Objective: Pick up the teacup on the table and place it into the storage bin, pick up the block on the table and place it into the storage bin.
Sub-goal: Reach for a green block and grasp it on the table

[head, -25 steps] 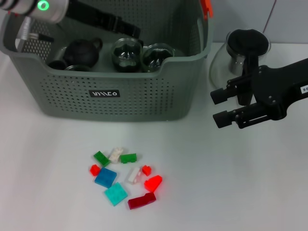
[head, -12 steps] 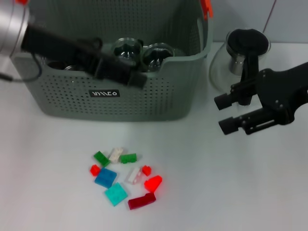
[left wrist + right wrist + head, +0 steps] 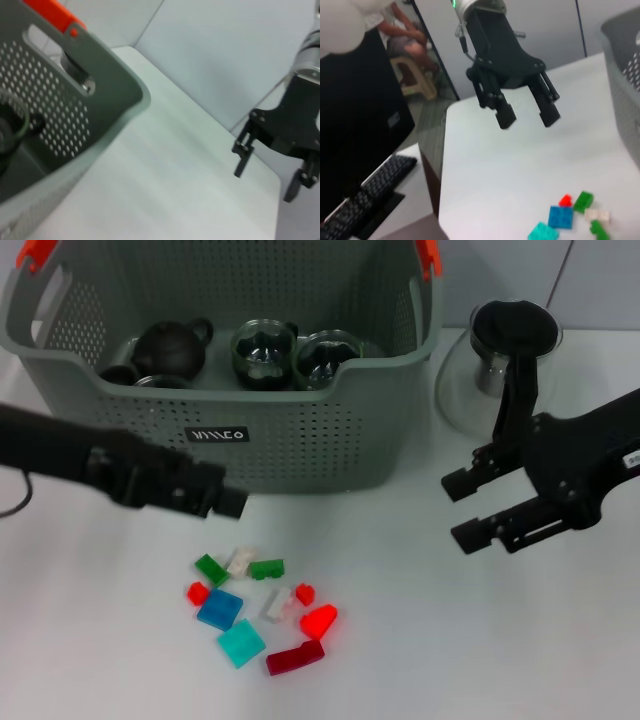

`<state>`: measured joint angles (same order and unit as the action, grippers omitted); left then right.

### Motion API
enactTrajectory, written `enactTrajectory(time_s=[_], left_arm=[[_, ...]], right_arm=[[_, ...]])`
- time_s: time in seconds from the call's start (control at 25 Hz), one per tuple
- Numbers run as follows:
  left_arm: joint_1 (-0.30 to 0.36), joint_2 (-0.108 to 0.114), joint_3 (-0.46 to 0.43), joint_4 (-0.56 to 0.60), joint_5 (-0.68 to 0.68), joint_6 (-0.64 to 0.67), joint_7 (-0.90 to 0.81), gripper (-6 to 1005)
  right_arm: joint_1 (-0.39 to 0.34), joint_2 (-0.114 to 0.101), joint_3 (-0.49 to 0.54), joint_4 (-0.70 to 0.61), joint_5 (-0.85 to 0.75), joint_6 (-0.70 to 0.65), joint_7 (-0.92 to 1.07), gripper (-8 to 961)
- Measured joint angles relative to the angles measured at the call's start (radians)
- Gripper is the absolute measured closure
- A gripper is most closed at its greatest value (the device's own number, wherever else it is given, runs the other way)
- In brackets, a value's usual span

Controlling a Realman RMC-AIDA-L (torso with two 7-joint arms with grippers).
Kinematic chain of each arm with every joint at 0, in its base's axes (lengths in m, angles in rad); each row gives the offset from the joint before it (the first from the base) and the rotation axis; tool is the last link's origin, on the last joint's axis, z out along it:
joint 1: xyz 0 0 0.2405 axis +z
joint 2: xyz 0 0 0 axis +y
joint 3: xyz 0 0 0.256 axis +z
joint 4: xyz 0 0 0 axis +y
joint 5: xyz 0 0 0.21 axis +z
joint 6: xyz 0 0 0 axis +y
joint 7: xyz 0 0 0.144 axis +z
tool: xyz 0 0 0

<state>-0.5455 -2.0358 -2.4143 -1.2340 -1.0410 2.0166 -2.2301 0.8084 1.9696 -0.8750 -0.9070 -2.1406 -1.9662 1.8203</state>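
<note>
Jaws apart, left gripper [image 3: 232, 502] above blocks [image 3: 262, 608]

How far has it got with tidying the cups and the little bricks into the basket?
The storage bin already holds several glass teacups and a dark teapot, so the cup part looks done. Nothing is in hand: the left tool, open and empty, hangs in front of the bin above the blocks; the right tool, also open, waits off to the side. All the blocks still lie on the table.
</note>
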Motion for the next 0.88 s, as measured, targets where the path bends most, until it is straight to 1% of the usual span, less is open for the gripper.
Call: enactTrajectory(time_s=[0.28, 0.32, 0.36, 0.6, 0.64, 0.76, 0.88], left_arm=[[0.083, 0.043, 0.011, 0.095, 0.005, 0.017, 0.204, 322], [0.090, 0.049, 0.010, 0.109, 0.006, 0.017, 0.223, 322], [0.097, 0.055, 0.008, 0.127, 0.008, 0.017, 0.244, 322], [0.111, 0.104, 0.011, 0.266, 0.012, 0.016, 0.348, 323], [0.111, 0.109, 0.011, 0.286, 0.013, 0.016, 0.360, 323], [0.112, 0.115, 0.018, 0.319, 0.031, 0.015, 0.386, 323], [0.112, 0.108, 0.026, 0.322, 0.063, 0.012, 0.404, 323]], right_arm=[[0.061, 0.050, -0.035, 0.010, -0.100, 0.049, 0.010, 279], [0.078, 0.069, -0.061, 0.014, -0.117, 0.080, 0.016, 279], [0.078, 0.069, -0.061, 0.014, -0.117, 0.080, 0.016, 279], [0.130, 0.102, -0.168, 0.060, -0.130, 0.187, 0.040, 278], [0.138, 0.106, -0.186, 0.068, -0.131, 0.205, 0.041, 279], [0.165, 0.120, -0.243, 0.091, -0.141, 0.254, 0.053, 279], [0.189, 0.128, -0.318, 0.100, -0.150, 0.307, 0.078, 280]])
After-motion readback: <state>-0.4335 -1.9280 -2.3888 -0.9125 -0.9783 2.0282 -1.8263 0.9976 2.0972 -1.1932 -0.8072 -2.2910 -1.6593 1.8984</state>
